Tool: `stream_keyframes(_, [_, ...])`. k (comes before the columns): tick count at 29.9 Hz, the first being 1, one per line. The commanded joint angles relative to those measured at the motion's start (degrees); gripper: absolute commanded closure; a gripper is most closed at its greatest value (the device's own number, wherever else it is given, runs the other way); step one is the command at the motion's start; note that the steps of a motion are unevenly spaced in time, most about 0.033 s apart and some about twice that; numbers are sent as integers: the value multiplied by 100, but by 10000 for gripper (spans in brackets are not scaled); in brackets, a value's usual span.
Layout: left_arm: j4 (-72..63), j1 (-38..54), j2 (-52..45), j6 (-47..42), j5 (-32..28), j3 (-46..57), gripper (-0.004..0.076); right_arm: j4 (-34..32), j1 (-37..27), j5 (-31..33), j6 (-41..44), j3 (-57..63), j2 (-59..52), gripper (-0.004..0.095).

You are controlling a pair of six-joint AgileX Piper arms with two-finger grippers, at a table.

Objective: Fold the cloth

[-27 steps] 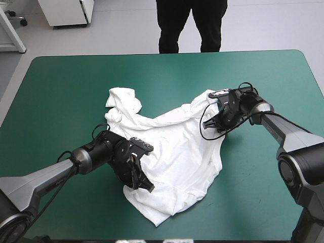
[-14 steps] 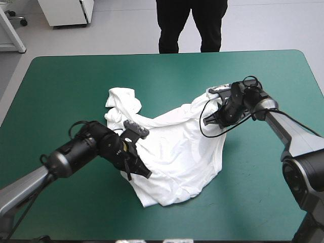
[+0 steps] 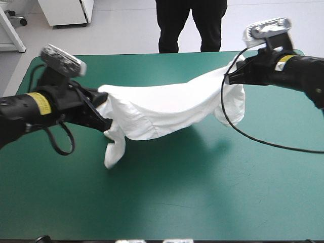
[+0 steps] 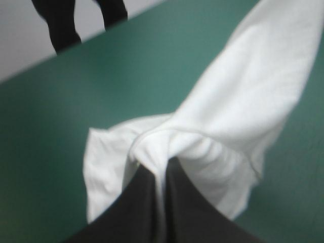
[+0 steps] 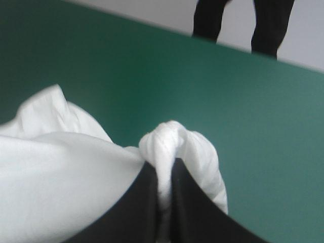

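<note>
The white T-shirt [image 3: 162, 109] hangs in the air above the teal-green table [image 3: 202, 192], stretched between both arms and sagging in the middle. My left gripper [image 3: 105, 123] is shut on its left end, where a sleeve dangles down toward the cover. At the right end, my right gripper [image 3: 229, 78] is shut on a bunched corner, with a fold drooping beneath. The left wrist view shows the T-shirt [image 4: 233, 116] pinched at my left gripper [image 4: 161, 169]. In the right wrist view a knot of the T-shirt [image 5: 172, 142] bulges over my right gripper [image 5: 164, 169].
The table's far edge [image 3: 167, 53] runs just behind the lifted cloth. Bare teal-green cover lies under and in front of the T-shirt, with the cloth's shadow on it.
Both arms have risen and spread apart. The T-shirt, earlier lying crumpled on the table, now hangs lifted and stretched between them.
</note>
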Motion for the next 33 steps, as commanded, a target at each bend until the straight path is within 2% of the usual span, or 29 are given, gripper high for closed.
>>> stream_keyframes(1, [6,-40,-140,191,-217,-1177,733,109,-37,-646,12,-620,-620,925])
stream_keyframes(9, [-140,-40,-140,626,-974,-2717,733,273,-37,-1326,-199,-1847,-1081,925])
stream_keyframes(13, [-890,-40,-140,1252,-1351,-3086,733,670,-37,-1463,-389,-2326,-1158,925])
stream_keyframes(17, [-1679,-40,-152,1517,-1466,-3248,733,1047,-37,-1451,-574,-2658,-1214,925])
stream_keyframes(23, [-2673,-40,-270,1721,-1146,-3264,733,1133,-37,-1310,-574,-2699,-1463,925])
stream_keyframes(26, [-2933,-40,-283,1602,-759,-3264,733,1119,-37,-1225,-574,-2699,-1569,925])
stream_keyframes(30, [-2733,-40,-272,1091,-78,-3238,733,1096,-37,-1108,-574,-2584,-1626,925])
stream_keyframes(33, [-2209,-40,-272,688,208,-3040,733,1091,-37,-1040,-574,-2280,-1613,925])
